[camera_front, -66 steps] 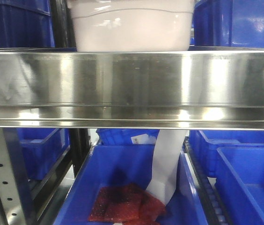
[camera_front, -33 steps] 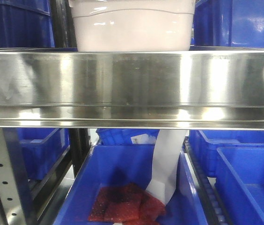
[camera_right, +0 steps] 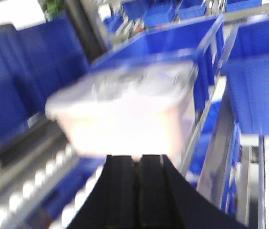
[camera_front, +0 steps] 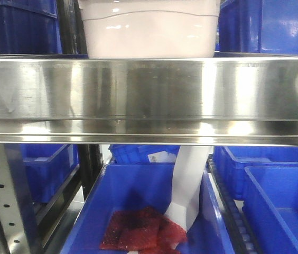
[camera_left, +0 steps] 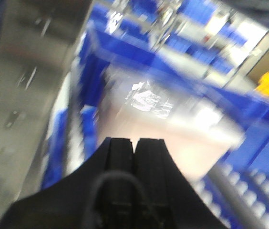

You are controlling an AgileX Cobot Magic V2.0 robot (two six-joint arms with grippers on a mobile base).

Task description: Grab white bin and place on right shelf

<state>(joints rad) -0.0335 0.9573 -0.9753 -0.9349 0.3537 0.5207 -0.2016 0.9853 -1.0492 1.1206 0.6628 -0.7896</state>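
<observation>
Sitting behind right shelf [camera_front: 149, 95] rail: white bin [camera_front: 149, 32] | left gripper [camera_left: 134, 148] closed, empty | right gripper [camera_right: 137, 164] closed, empty

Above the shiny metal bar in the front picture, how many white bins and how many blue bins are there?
white bin: 1
blue bins: 2, the left blue bin and the right blue bin
Total: 3
</observation>
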